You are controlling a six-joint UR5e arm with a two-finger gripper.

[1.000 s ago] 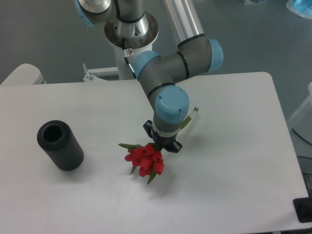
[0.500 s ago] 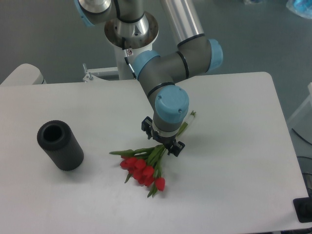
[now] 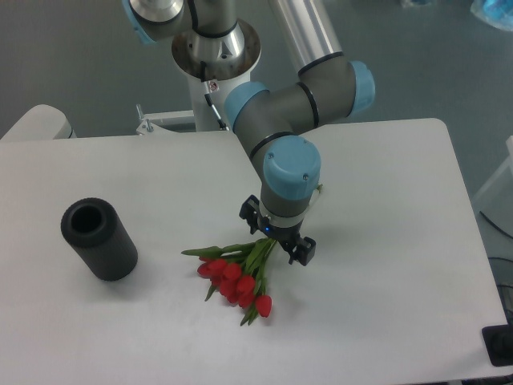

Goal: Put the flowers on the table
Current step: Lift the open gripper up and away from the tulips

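Observation:
The flowers [image 3: 237, 281], a bunch of red blooms on thin green stems, lie flat on the white table [image 3: 393, 257] near its middle, blooms pointing toward the front left. Their stems run up and to the right, under my gripper [image 3: 277, 233]. The gripper points straight down over the stem part, with its black fingers [image 3: 304, 250] spread apart on either side of the stems. It is open and does not grip the bunch. The stem ends peek out to the right of the arm's blue-capped wrist.
A black hollow cylinder [image 3: 98, 239] stands upright on the left side of the table. The robot's base [image 3: 215, 48] rises at the back edge. The table's right edge runs close to a dark object [image 3: 498, 345] at the lower right.
The flowers went from hanging bunched at the gripper to lying spread flat on the table. The fingers have moved apart, and the gripper has shifted a little to the right.

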